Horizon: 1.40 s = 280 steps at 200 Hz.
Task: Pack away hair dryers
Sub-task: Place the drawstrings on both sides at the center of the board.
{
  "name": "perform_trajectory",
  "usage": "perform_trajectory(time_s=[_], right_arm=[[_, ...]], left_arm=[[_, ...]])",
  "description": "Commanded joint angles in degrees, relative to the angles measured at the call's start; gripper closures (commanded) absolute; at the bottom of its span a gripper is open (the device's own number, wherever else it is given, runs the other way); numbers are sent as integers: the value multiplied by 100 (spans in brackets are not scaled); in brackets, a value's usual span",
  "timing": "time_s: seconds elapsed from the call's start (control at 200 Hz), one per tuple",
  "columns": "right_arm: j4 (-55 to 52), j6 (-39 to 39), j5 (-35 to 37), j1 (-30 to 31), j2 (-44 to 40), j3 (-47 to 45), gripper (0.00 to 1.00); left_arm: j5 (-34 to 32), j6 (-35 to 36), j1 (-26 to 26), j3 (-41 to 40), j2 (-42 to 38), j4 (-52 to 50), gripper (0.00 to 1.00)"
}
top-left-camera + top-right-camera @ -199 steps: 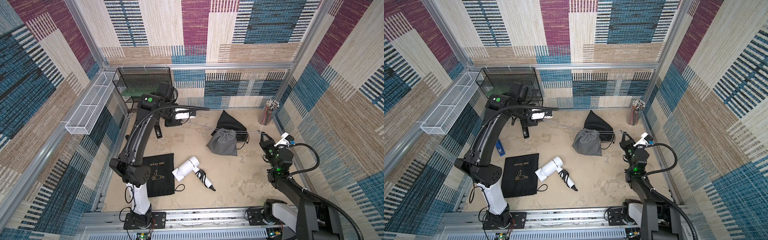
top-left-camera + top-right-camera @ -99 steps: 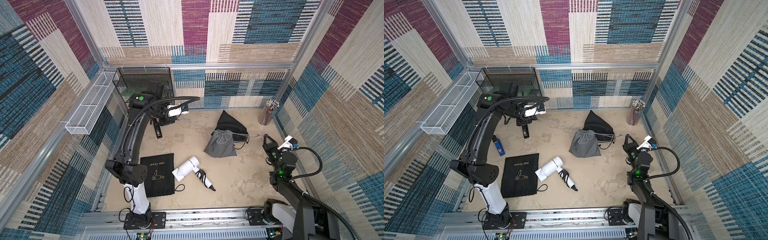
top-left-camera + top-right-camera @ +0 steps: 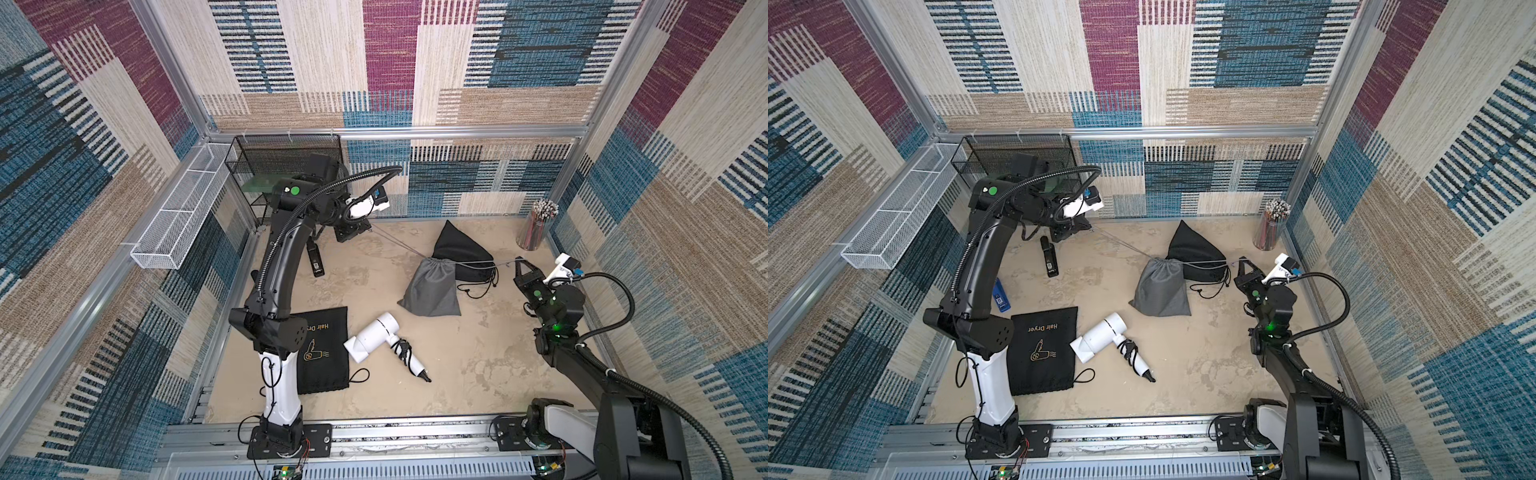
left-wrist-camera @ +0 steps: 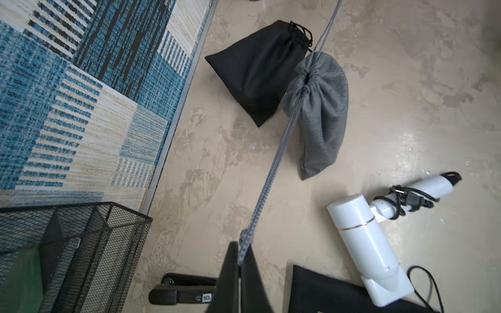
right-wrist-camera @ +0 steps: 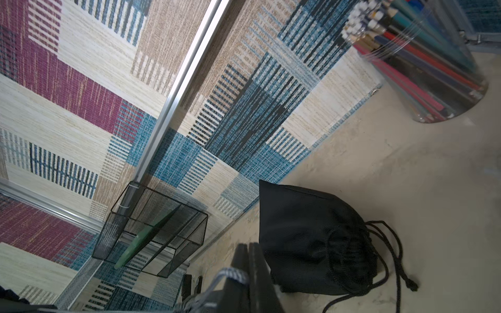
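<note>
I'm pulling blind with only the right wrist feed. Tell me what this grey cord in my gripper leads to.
Observer: That drawstring runs to the cinched mouth of a grey pouch lying next to the stuffed black pouch.
Operator: Report the left gripper.
Observer: The left gripper is shut on the pouch's other drawstring, taut opposite the right gripper.
Operator: Locate any unpacked dryer.
Observer: A white hair dryer lies loose on the table beside a flat black pouch.
</note>
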Motion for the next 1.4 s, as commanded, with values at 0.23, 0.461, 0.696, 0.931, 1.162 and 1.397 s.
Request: perform_trajectory(time_s=[0.23,0.461,0.696,0.931,1.162,1.397], right_arm=[[-1017,-967,0,703,1014,975,100],[-2885,-1961,-215,1232,2109,2335,96],[-4056,-2549,-323,1503,2775,3137,86],[-4801,-2831,-507,1745,2836,3498,63],[-5862,-3015,568,2268,2594,3558,44],[-5957,-2787,448,2342,1635,3060,30]], left_arm=[[-926,-868,-526,497,868,490,100],[-1092,-1289,-692,49,1254,817,100],[-1089,-1363,-774,-91,1494,806,100],[-1225,-843,-876,-519,1135,568,29],[-914,-375,-929,-1000,747,86,21],[-448,-1469,-827,-877,479,82,16]])
